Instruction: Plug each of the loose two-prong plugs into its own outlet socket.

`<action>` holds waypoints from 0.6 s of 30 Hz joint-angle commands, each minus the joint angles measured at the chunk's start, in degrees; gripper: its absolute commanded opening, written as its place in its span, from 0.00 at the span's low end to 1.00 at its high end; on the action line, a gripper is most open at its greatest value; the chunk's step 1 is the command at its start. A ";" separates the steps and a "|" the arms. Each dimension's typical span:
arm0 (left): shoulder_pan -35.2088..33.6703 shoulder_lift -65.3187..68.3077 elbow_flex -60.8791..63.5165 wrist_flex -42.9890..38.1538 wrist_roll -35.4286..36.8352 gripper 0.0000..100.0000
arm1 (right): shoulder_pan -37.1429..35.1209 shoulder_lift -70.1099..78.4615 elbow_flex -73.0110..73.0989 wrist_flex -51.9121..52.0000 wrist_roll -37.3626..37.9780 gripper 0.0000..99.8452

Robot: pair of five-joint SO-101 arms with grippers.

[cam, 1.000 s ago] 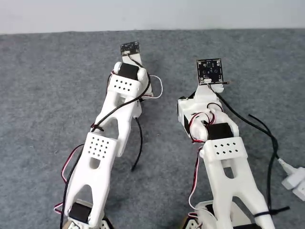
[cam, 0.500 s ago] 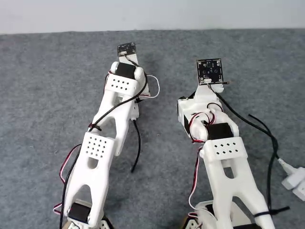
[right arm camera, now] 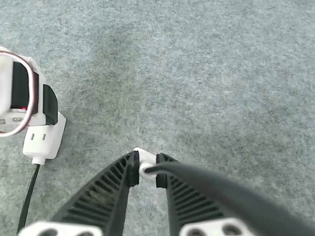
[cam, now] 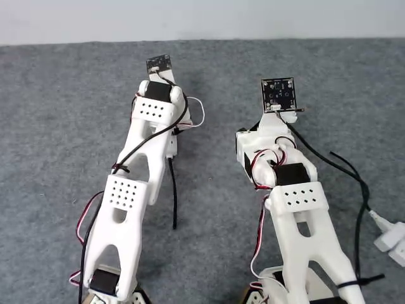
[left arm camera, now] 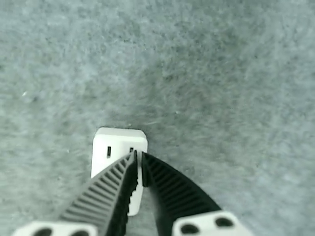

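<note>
A white outlet socket (left arm camera: 110, 142) with two slots lies on the grey carpet. My left gripper (left arm camera: 138, 156) is shut right over it, tips at the slotted face, nothing visible between the fingers. That socket (right arm camera: 42, 140) lies under the left arm's head (right arm camera: 19, 98), and its black cord (cam: 173, 190) trails toward the arm bases. My right gripper (right arm camera: 146, 158) is shut on a small white two-prong plug (right arm camera: 143, 168), held above bare carpet a short way from the socket. The plug's black cord (cam: 335, 164) runs off to the right.
White connector pieces (cam: 392, 239) lie at the right edge where the right cord ends. The left arm (cam: 152, 126) and right arm (cam: 278, 152) stand side by side, close together. A pale wall (cam: 202, 19) borders the carpet at the back.
The left arm has swung to the left, and the upper part of the socket's black cord shifted left with it. The right arm has not moved.
</note>
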 commanded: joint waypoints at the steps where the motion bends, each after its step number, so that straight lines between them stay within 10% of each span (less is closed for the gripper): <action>1: -1.58 -1.49 -0.04 2.02 -0.88 0.02 | -0.75 -2.15 -4.22 0.48 0.70 0.01; 18: -0.09 -9.41 -1.45 2.02 -11.08 0.02 | -0.75 -2.15 -4.22 0.48 0.70 0.01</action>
